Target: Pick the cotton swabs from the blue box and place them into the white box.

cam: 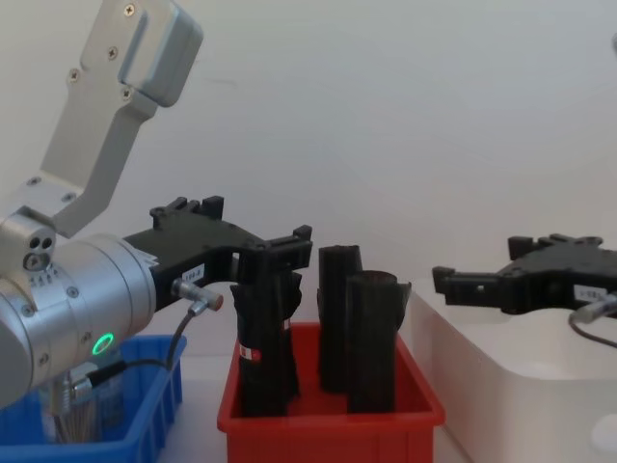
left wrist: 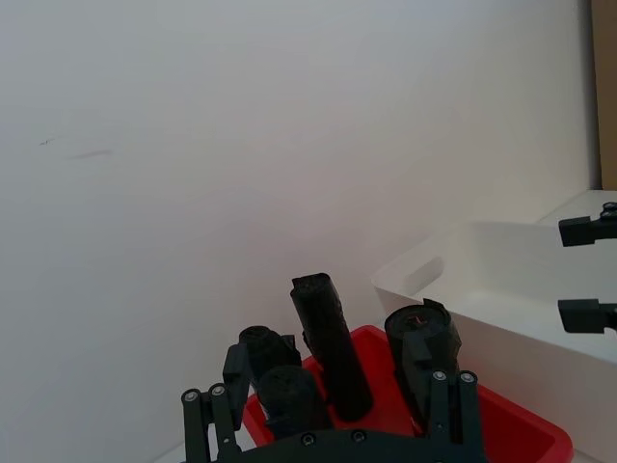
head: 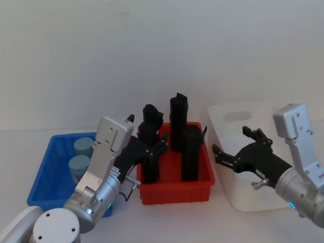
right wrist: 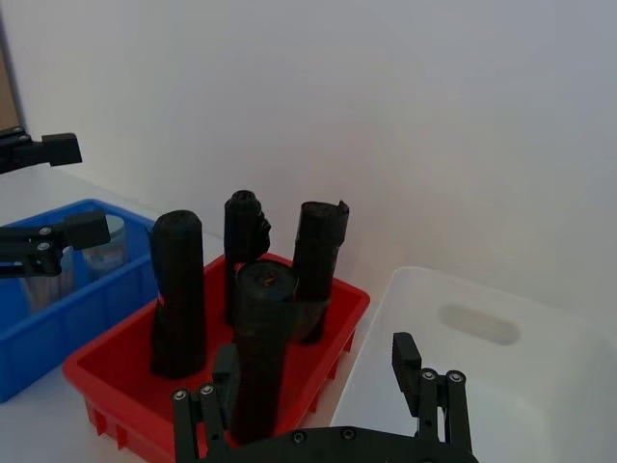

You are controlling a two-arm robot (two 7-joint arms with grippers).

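Two cotton swabs tubs (head: 83,146) (head: 78,164) with pale lids stand in the blue box (head: 48,185) at the left. Both tubs (right wrist: 108,247) also show in the right wrist view. The white box (head: 223,115) sits at the right, past the red tray. My left gripper (head: 149,130) hovers open and empty over the red tray's left side, to the right of the blue box. In the chest view the left gripper (cam: 255,222) is level with the tops of the black rolls. My right gripper (head: 231,140) is open and empty above the white box's left wall.
A red tray (head: 174,191) between the two boxes holds several tall black rolls (head: 190,154) standing upright, close under my left gripper's fingers. The tabletop in front of the trays is bare, and a plain white wall stands behind.
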